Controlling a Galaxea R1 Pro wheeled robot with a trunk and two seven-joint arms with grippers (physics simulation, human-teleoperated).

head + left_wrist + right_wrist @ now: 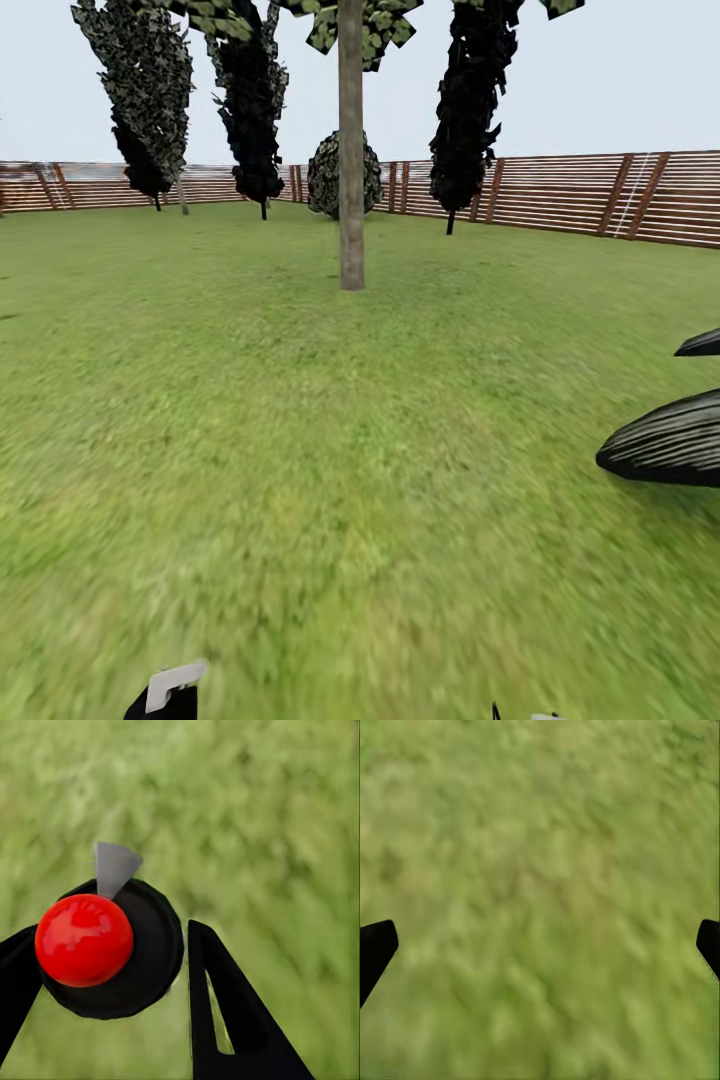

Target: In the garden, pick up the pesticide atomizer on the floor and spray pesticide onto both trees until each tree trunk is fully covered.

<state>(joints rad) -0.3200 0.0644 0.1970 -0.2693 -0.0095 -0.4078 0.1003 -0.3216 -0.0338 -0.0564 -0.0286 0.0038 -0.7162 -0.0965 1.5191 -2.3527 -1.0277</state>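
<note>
The pesticide atomizer (97, 945) has a glossy red ball top, a black round body and a grey nozzle. It sits between the black fingers (225, 1020) of my left gripper (112, 931), which is shut on it above the grass. Grey parts of my arms peek in at the bottom edge of the head view. One tree trunk (351, 150), a tall, bare, grey-brown column, stands straight ahead in the middle of the lawn. My right gripper (540, 934) hangs open over bare grass with nothing between its fingers.
A brown slat fence (560, 190) rings the lawn at the back. Dark narrow cypresses (468, 110) and a round bush (327, 175) stand along it. Black ribbed leaves (670, 450) reach in from the right. Open grass (330, 450) lies between me and the trunk.
</note>
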